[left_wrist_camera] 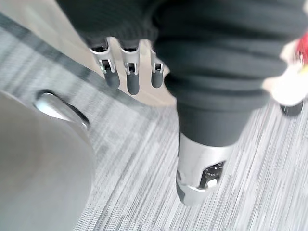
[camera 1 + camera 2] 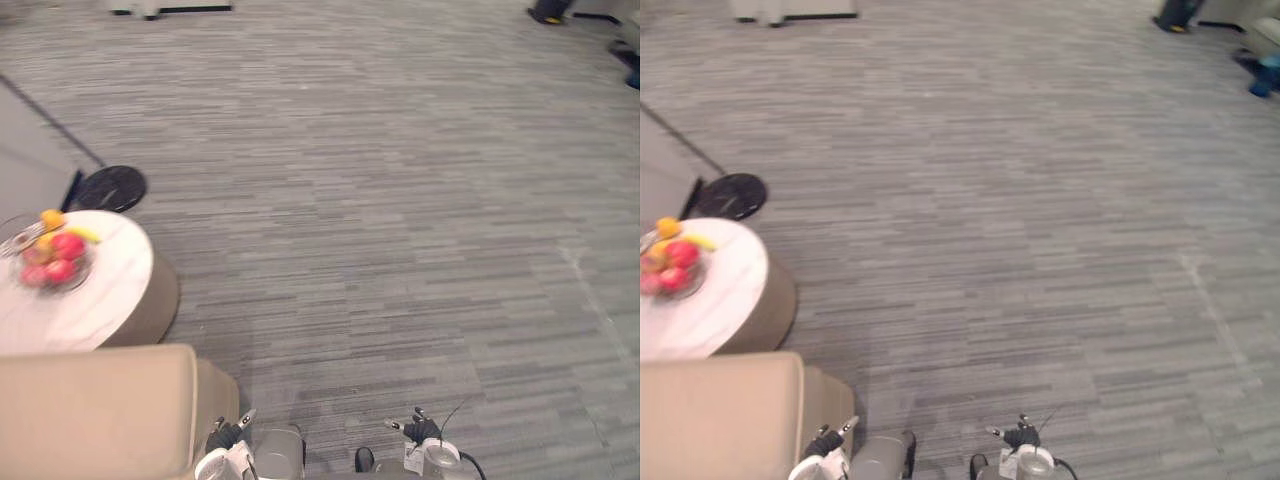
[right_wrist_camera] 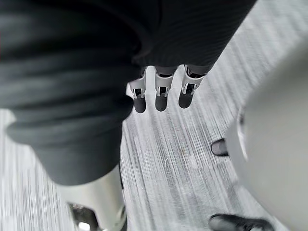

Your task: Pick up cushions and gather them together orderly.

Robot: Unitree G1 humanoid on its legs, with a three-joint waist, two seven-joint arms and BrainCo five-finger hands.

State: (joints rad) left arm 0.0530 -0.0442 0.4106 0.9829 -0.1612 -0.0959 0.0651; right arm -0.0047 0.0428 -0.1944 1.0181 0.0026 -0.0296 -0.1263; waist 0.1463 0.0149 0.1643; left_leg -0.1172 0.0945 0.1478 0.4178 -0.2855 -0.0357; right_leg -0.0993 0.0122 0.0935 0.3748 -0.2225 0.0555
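Left hand [image 1: 131,79] and right hand [image 3: 161,96] hang empty, fingers loosely straight; best to turn toward the beige sofa [image 2: 90,410] for cushions.

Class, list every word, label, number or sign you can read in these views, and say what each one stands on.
No text can be read in any view.
On the round white table: none, the top is plain.
On the fruit bowl: none.
On the beige seat: none.
On the grey carpet: none.
On the dark disc lying on the carpet: too blurred to tell whether it bears any print.
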